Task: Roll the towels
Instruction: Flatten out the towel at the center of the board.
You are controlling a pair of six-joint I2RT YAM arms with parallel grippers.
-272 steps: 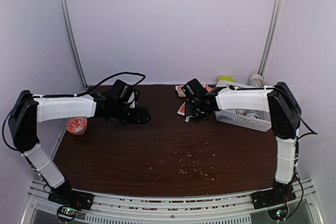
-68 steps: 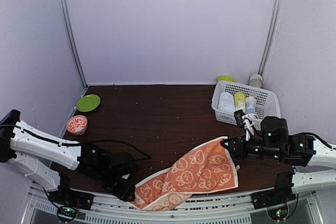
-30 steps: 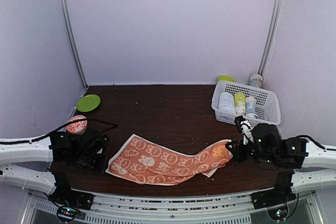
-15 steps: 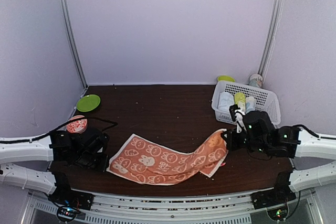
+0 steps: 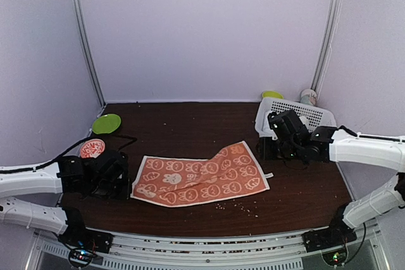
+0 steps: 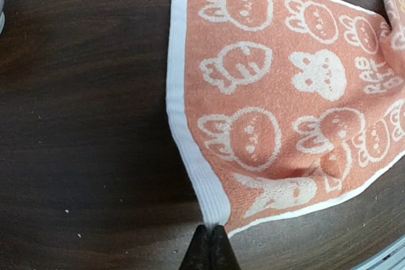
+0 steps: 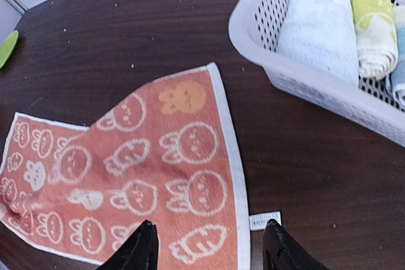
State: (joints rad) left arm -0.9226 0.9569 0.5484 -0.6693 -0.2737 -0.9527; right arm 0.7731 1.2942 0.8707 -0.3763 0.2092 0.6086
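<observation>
I see the left gripper [image 6: 209, 248] at 6 o'clock, jaws closed on the white-hemmed corner of the orange towel [image 6: 278, 112], which lies flat toward 2 o'clock on the table [image 6: 82, 124].

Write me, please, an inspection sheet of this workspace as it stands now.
Surface: dark brown table; crumbs near the front edge.
Job's things: orange towel spread out, not rolled, with one crease; light blue roll in the white basket, partly cut off.
Clutter: white roll and yellow-green roll in the basket; green plate and red patterned bowl at the left.
Claws: left claw shut on the towel's corner; right claw open above the towel's right edge, holding nothing.
Cables: black cable arcs behind the left claw, clear of the towel.
Surroundings: pale walls; metal poles in the back corners.
</observation>
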